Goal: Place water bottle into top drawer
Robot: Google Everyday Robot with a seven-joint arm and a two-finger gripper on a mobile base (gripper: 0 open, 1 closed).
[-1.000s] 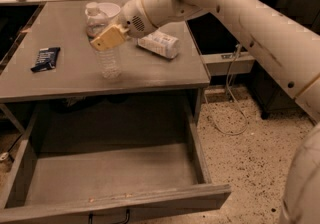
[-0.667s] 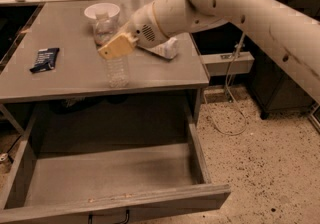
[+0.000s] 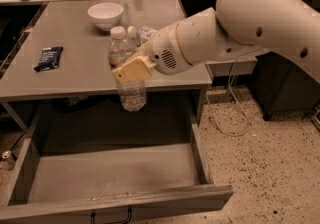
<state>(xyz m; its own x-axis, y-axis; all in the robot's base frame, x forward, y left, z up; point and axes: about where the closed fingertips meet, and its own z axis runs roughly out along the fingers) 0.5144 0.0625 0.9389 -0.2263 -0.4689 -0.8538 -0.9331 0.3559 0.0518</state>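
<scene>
Water bottle (image 3: 132,95), clear ribbed plastic, hangs pinched in the hand (image 3: 134,69) past the grey surface (image 3: 65,75) edge; next likely means lowering it into the open wooden top drawer (image 3: 115,174).

Gripper (image 3: 131,70) sits mid-frame at the table's front edge, clasped on the bottle (image 3: 132,96). It covers the bottle's middle, and we can't see its far finger. Second bottle (image 3: 146,32), 3 o'clock of the cap, is mostly behind the arm (image 3: 200,43). Drawer (image 3: 115,173) front and handle (image 3: 111,216) are cut off at 6 o'clock, the arm at 3. Packet (image 3: 48,58) print is unreadable.
</scene>
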